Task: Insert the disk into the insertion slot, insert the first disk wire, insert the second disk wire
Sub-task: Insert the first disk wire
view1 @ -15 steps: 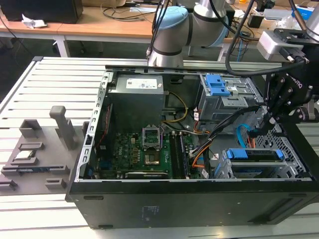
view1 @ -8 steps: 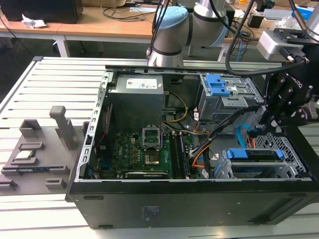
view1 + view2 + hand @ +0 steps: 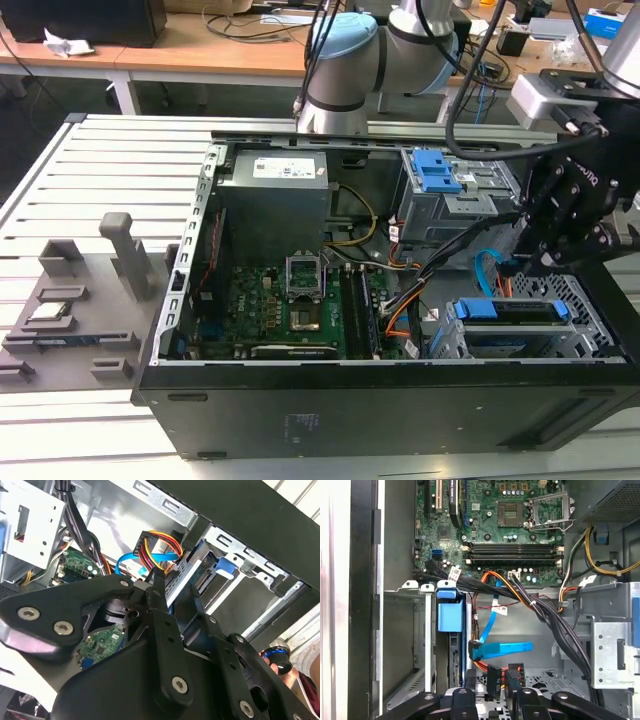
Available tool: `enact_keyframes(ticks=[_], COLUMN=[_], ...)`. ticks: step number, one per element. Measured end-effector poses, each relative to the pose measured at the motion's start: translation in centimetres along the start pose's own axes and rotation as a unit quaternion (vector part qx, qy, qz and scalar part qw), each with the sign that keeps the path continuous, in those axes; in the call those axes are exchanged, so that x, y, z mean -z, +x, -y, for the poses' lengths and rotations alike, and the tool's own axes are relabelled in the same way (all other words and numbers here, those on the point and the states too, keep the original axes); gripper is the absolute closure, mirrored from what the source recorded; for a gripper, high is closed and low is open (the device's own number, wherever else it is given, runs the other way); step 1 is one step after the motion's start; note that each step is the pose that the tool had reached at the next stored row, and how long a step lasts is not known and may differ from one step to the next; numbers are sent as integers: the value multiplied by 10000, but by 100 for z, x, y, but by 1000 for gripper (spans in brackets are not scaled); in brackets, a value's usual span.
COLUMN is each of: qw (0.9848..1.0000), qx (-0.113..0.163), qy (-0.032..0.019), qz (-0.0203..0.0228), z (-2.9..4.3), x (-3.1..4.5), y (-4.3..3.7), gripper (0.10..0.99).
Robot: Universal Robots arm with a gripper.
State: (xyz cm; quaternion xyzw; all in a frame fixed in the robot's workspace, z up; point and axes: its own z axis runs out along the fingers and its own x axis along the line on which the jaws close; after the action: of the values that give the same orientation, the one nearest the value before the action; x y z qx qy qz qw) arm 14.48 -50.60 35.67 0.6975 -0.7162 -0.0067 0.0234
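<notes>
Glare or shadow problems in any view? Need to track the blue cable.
Exterior view: even light, but the second disk wire sits in shadow. Second wrist view: the metal case wall is blown out white. First wrist view: that wire is evenly lit; a pale strip is washed out.

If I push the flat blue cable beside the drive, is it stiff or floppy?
The flat blue cable likely bends easily: it already curves in a loop. Probably springy, not limp, since one stretch runs straight without sagging.
</notes>
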Motion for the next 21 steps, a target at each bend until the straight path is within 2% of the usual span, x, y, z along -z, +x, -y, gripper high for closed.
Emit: enact_keyframes(ticks=[2, 6, 7, 8, 14, 21], qw=[10000, 10000, 10000, 10000, 10000, 10000], qx=[0, -1, -1, -1, -2, -1], qy=[0, 0, 0, 0, 0, 1], qz=[-3, -16, -19, -21, -32, -32], z=[1, 1, 1, 1, 1, 8], x=[-25, -26, -26, -27, -27, -48], y=[-7, -7, -7, -7, 1, 206], gripper=[725, 737, 804, 918, 918, 918])
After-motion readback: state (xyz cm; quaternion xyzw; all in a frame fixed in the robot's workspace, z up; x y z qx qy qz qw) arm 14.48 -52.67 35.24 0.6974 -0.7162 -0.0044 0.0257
